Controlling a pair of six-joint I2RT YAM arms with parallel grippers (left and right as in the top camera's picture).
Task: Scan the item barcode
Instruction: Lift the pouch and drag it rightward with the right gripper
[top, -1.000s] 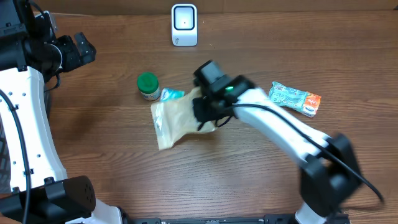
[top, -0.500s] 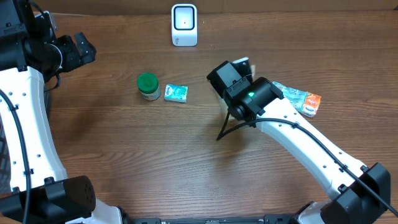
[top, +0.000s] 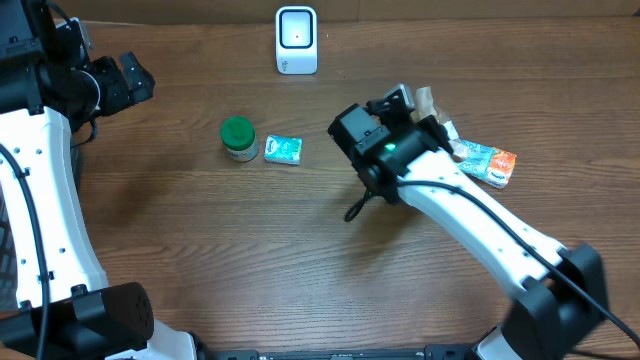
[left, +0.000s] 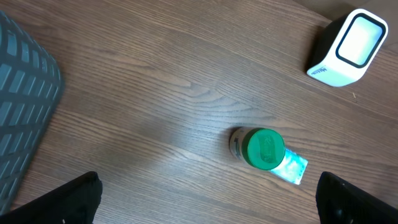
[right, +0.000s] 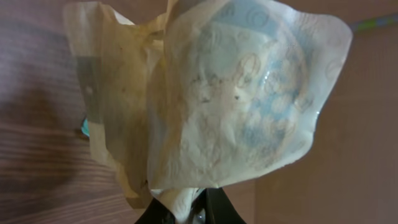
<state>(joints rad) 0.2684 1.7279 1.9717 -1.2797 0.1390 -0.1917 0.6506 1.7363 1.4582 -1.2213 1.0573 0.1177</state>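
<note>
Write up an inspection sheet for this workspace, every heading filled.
Surface: wooden table, no spills seen.
Job's things: scanner upright at the far edge; tan pouch held off the table, crumpled.
Clutter: green-lidded jar with a teal packet beside it; colourful packet next to the right arm.
Grippers: left gripper fingers apart, empty; right gripper fingers shut on the pouch's edge.
Cables: black cable looping under the right arm.
Surroundings: grey ribbed bin at the table's left.
</note>
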